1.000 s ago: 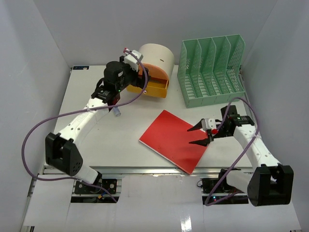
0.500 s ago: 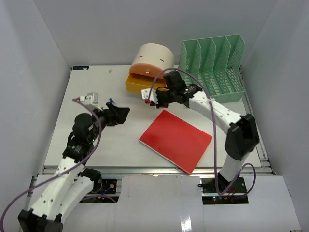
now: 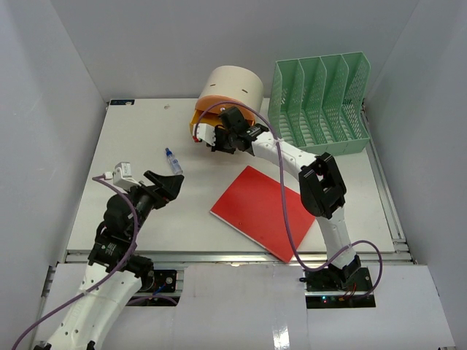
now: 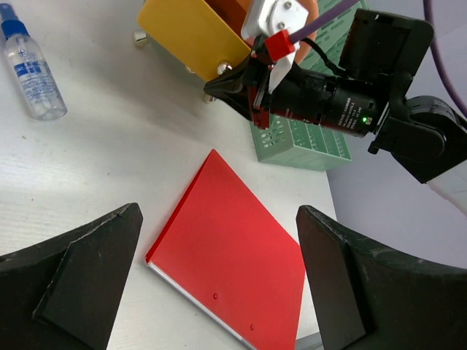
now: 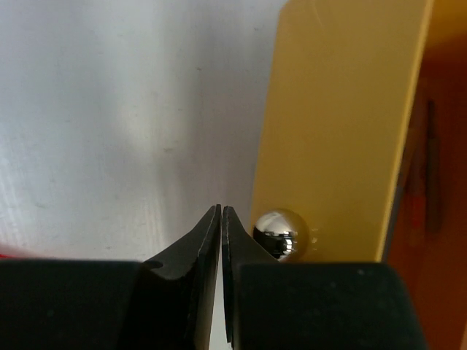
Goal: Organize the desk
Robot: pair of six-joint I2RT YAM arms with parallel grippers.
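The desk [image 3: 131,146] is a white tabletop. A red folder [image 3: 266,211] lies flat near its front middle, with a small clear spray bottle [image 3: 173,162] lying to its left. My left gripper [image 3: 164,186] hovers open at the front left; in the left wrist view the folder [image 4: 233,255] shows between its spread fingers [image 4: 95,262]. My right gripper [image 3: 215,140] is shut on nothing at the yellow drawer front [image 5: 343,109]. The tips [image 5: 221,211] sit just left of the drawer's metal knob [image 5: 281,232].
The drawer belongs to a round cream and orange box [image 3: 233,91] at the back middle. A green slotted file rack [image 3: 321,106] stands at the back right. White walls close in the desk on three sides.
My right arm swung from the folder's right edge to the drawer front and shut its jaws. My left arm drew back from the box to the front left, uncovering the bottle.
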